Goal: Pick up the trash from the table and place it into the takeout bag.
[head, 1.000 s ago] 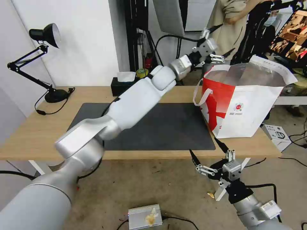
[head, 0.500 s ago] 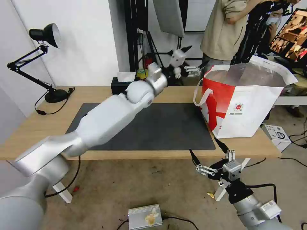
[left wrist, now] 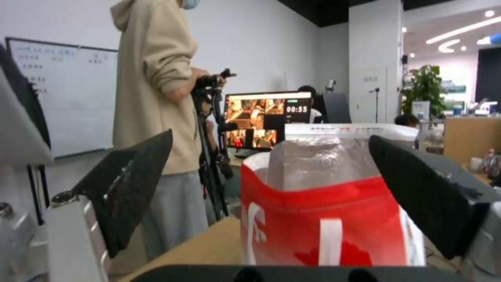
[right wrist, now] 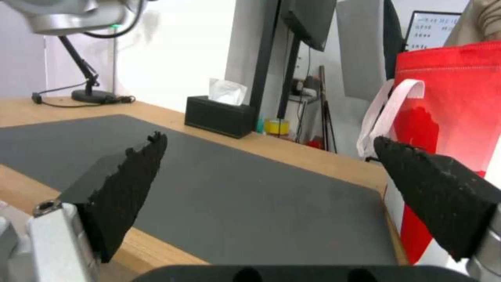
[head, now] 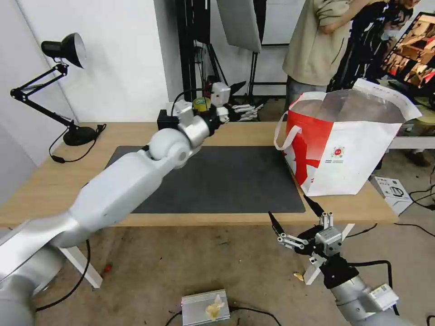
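Left gripper (head: pixel 242 100) is hovering above the surface (head: pixel 50 190), fingers (left wrist: pixel 130 184) wide apart, empty, takeout bag (head: pixel 349 149) standing beyond them; right gripper (head: pixel 294 226) is waiting in front of the surface edge, spread, empty

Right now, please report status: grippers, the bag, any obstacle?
Left gripper open, empty, above table's far edge. Right gripper open, before table. Takeout bag upright, mouth open. No obstacle seen.
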### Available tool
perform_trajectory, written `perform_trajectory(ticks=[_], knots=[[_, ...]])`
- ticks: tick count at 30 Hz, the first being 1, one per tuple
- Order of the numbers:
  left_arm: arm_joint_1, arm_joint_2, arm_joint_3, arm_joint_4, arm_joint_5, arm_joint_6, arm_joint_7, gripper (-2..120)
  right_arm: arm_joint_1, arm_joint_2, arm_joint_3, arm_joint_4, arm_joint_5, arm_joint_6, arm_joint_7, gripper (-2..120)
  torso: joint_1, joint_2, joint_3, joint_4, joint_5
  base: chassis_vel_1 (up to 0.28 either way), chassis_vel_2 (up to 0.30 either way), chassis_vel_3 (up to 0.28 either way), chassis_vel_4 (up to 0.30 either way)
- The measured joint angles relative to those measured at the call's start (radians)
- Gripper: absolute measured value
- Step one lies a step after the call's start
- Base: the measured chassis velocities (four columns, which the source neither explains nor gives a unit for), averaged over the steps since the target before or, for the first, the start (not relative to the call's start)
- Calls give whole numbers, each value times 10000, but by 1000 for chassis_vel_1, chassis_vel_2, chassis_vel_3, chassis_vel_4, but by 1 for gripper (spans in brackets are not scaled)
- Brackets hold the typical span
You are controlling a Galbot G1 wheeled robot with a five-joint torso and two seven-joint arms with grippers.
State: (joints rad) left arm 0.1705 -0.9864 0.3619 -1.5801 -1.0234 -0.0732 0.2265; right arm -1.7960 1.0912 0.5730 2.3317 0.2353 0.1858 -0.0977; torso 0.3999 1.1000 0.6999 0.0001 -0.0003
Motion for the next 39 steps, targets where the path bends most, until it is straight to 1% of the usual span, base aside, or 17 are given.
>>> perform_trajectory(ticks=[5,7,8,11,12,15,20,21,25,26,29,30,32,33,36,38,39], knots=[[904,812,-716,-804,-42,51,210,100,0,0,0,0,0,0,0,100,0,0,0,-1,1,0,0,0,0],[1665,1235,-1224,-1249,181,20,446,100,0,0,-1,0,0,0,-1,100,0,0,0,2,0,0,0,0,0],[1665,1235,-1224,-1249,181,20,446,100,0,0,-1,0,0,0,-1,100,0,0,0,2,0,0,0,0,0],[2872,1748,-2028,-1797,453,-80,883,100,1,0,1,0,0,0,1,100,0,0,0,-1,2,0,0,0,0],[2872,1748,-2028,-1797,453,-80,883,100,1,0,1,0,0,0,1,100,0,0,0,-1,2,0,0,0,0],[4126,2084,-2944,-2396,636,-135,1145,100,0,-1,0,0,0,0,0,100,-1,0,0,0,2,0,0,0,0],[5702,2305,-4208,-3116,970,-297,1356,100,1,0,0,0,0,0,0,100,0,0,0,0,2,0,0,0,0],[5702,2305,-4208,-3116,970,-297,1356,100,1,0,0,0,0,0,0,100,0,0,0,0,2,0,0,0,0],[7146,2371,-5122,-3698,1228,-546,1413,100,1,0,0,0,0,0,0,100,-1,1,0,-1,3,0,0,0,0],[7146,2371,-5122,-3698,1228,-546,1413,100,1,0,0,0,0,0,0,100,-1,1,0,-1,3,0,0,0,0],[8112,2176,-5792,-4086,1467,-616,1423,100,1,0,0,0,0,0,0,100,0,1,0,-1,3,0,0,0,0],[8112,2176,-5792,-4086,1467,-616,1423,100,1,0,0,0,0,0,0,100,0,1,0,-1,3,0,0,0,0],[8821,1943,-6310,-4377,1778,-629,1423,100,1,0,0,0,0,-1,-1,100,0,1,0,-1,3,0,0,0,0],[8821,1943,-6310,-4377,1778,-629,1423,100,1,0,0,0,0,-1,-1,100,0,1,0,-1,3,0,0,0,0],[9881,1445,-7217,-4813,2311,-669,1417,100,1,0,0,0,0,0,0,100,0,1,-1,-2,4,0,0,0,0],[10129,1331,-7385,-4910,2408,-690,1416,100,0,0,0,0,0,0,0,100,0,0,-1,-2,5,0,0,0,0],[10647,1101,-7674,-5094,2634,-758,1417,100,1,0,0,0,0,0,0,100,0,0,0,-1,2,0,0,0,0]])
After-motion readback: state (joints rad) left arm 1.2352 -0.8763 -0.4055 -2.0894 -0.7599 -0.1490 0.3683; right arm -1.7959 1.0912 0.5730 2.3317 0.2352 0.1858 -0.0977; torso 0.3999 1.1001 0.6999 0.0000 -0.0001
